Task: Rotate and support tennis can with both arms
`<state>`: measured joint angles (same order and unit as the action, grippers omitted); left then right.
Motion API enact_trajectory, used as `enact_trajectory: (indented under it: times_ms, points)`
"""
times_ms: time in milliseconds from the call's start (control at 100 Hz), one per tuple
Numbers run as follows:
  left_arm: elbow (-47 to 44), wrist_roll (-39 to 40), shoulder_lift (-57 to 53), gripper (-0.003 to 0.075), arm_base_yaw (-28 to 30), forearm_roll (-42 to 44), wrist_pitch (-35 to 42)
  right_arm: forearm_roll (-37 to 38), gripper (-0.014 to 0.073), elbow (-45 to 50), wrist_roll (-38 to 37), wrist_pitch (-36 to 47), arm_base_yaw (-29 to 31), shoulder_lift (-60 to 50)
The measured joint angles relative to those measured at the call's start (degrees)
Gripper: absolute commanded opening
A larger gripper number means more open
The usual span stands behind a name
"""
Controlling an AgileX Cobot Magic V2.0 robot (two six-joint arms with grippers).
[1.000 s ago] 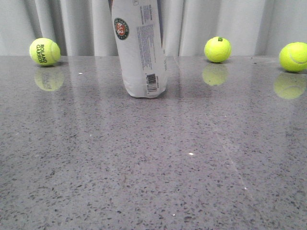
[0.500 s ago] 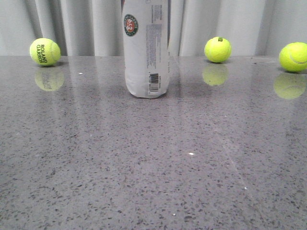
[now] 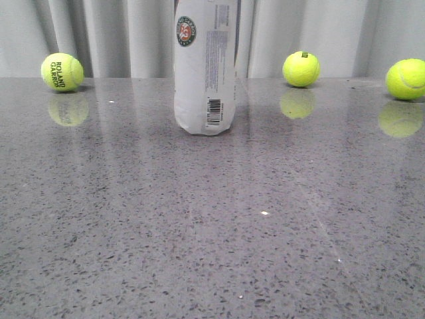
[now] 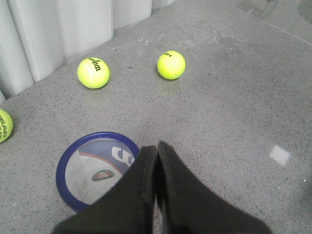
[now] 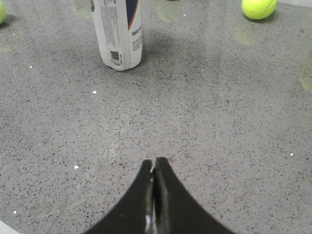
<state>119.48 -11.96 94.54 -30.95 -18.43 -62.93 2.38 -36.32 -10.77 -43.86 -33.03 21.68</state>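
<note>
The tennis can (image 3: 204,73) stands upright on its ribbed base at the back middle of the grey table, with its logo and barcode facing the front camera. Its top is cut off by the front view's edge. From above, the left wrist view shows the can's (image 4: 83,168) printed lid with its navy rim. My left gripper (image 4: 156,145) hangs shut beside and above that rim, holding nothing; I cannot tell if it touches. My right gripper (image 5: 154,163) is shut and empty over bare table, well short of the can (image 5: 119,34). Neither gripper shows in the front view.
Three tennis balls lie along the back by the white curtain: one far left (image 3: 62,72), one right of the can (image 3: 301,68), one far right (image 3: 406,79). The left wrist view shows three balls (image 4: 93,72) (image 4: 171,65) beyond the can.
The can has gone from leaning with its top to the left to standing upright, and its base has shifted slightly right. The balls have not moved.
</note>
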Motion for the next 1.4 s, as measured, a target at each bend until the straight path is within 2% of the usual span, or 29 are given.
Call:
enact_trajectory:
  times_ms: [290, 860, 1100, 1401]
  points:
    - [-13.6, -0.8, -8.3, -0.0020, 0.0, 0.0, 6.6, 0.0, -0.0067, 0.0, 0.0, 0.0, 0.0, 0.0]
    - [-50.6, -1.1, -30.7, -0.0020, 0.0, -0.5, 27.4, 0.0, -0.0067, 0.0, 0.0, 0.0, 0.0, 0.0]
    - [-58.8, -1.2, -36.4, -0.0020, 0.0, -0.6, 30.0, 0.0, -0.0067, 0.0, 0.0, 0.0, 0.0, 0.0]
    - [-67.7, -1.2, -42.7, -0.0020, 0.0, 3.2, 34.0, 0.0, -0.0067, 0.0, 0.0, 0.0, 0.0, 0.0]
